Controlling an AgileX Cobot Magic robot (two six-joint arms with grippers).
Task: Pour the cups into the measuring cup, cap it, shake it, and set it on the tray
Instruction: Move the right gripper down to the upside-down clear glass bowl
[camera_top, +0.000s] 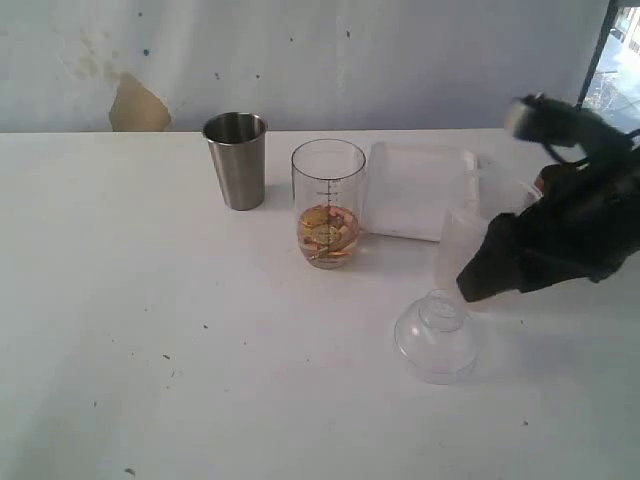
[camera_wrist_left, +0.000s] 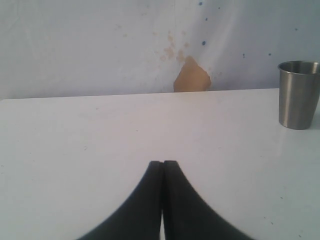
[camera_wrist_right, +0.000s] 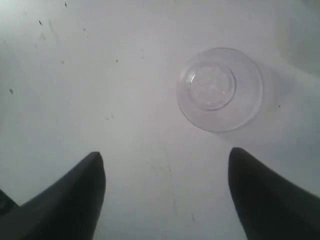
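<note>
In the exterior view the measuring cup (camera_top: 328, 205) stands upright and uncapped near the middle of the surface (camera_top: 150, 330). Amber liquid and some bits sit in its bottom. It is between the steel cup (camera_top: 236, 160) and the tray (camera_top: 418, 190), just beside the tray's edge. A clear domed lid (camera_top: 437, 335) lies nearer the camera, apart from all three. The right tool (camera_top: 478, 282) hangs just above and beside the lid, and this view does not show how its fingers stand.

The left wrist view shows the left tool (camera_wrist_left: 162, 200) with its fingers pressed together on nothing. It is held well above bare surface, with the steel cup (camera_wrist_left: 298, 95) well off to one side.

The right wrist view shows the right tool (camera_wrist_right: 165, 165) with its fingers wide apart and empty. The lid (camera_wrist_right: 220, 89) lies ahead of the gap, offset toward one finger.

Capping looks like the step in hand. To do it well, the right tool should centre on the lid before going down. It should then close on the raised knob or across the rim with light pressure, since thin clear plastic will likely slip or skate on the surface. The lid should be carried level to the measuring cup and set squarely on its rim.
</note>
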